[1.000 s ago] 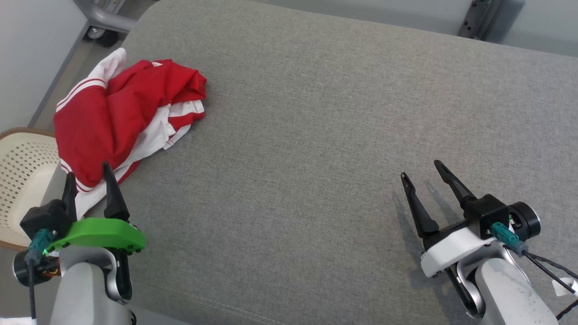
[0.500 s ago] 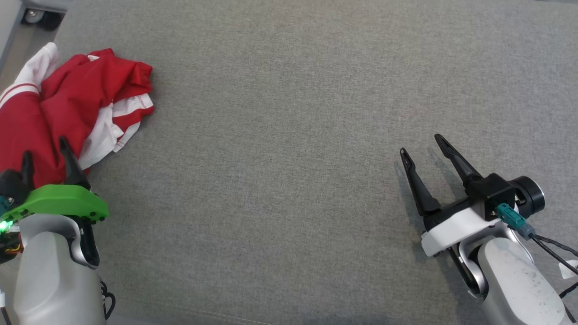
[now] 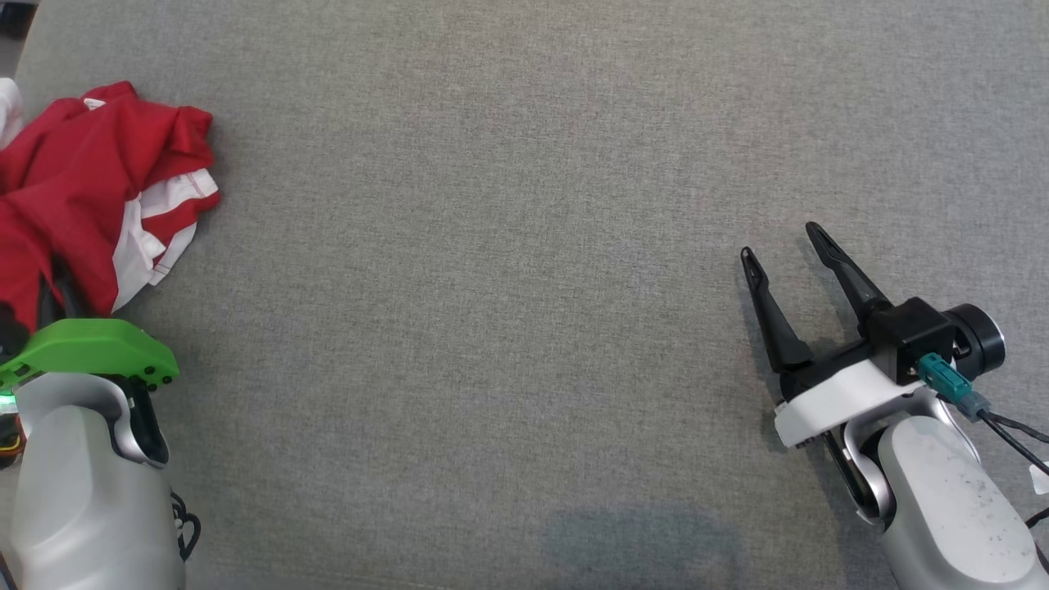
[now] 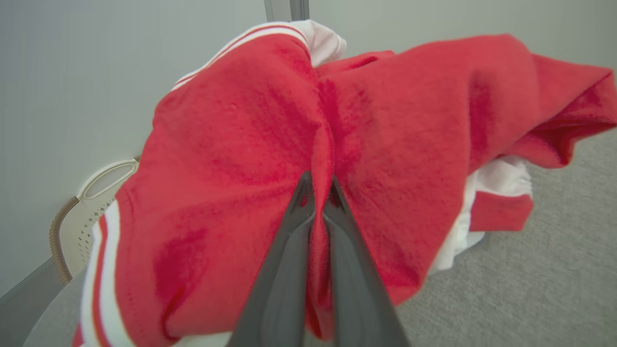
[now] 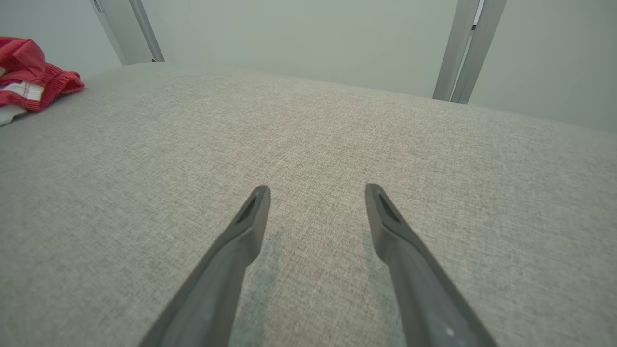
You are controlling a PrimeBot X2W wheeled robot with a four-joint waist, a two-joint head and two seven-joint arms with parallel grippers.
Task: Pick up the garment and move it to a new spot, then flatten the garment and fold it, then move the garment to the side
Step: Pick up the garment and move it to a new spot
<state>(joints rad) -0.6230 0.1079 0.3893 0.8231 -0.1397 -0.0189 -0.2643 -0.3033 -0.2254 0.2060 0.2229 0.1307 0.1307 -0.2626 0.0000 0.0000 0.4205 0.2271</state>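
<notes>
Left wrist view | left pincer [image 4: 319, 180] pinching garment [image 4: 231, 144] | right pincer [image 5: 316, 189] spread

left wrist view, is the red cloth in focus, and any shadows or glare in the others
Left wrist view: the garment is fairly sharp close up. Right wrist view: sharp, with faint shadows under the right pincer on the grey cushion. Head view: even light, no glare.

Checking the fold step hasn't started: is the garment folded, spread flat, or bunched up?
Bunched up. The garment lies in a crumpled heap, the left claw pinching a red ridge of it.
</notes>
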